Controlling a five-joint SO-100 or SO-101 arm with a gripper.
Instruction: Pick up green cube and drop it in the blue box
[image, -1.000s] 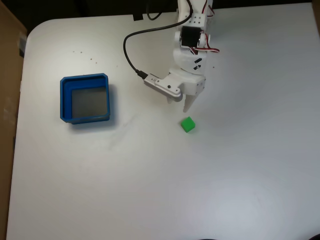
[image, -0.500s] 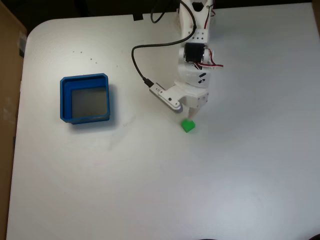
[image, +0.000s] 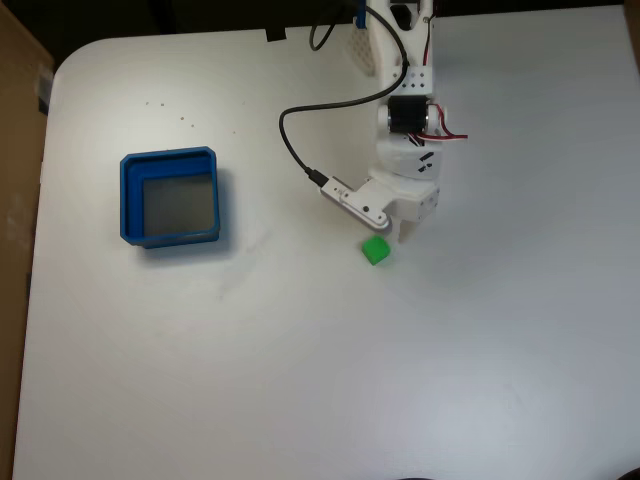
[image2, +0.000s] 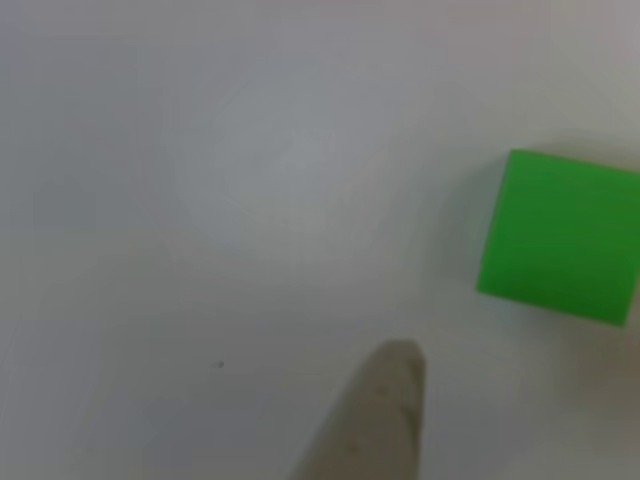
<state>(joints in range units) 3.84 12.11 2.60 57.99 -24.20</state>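
Our white pincer (image: 398, 238) has slid rightward, now just right of the small bright-green cube (image: 376, 250) (jaw state unclear), so realignment seems needed.

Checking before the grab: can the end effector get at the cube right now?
Probably yes. The end effector sits just beside the cube, which lies free on bare table, apart from the box.

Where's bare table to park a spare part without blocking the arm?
Free: the whole near half of the table below the blue box and green cube, plus the right side. Crowded: around the gripper, its cable and the cube.
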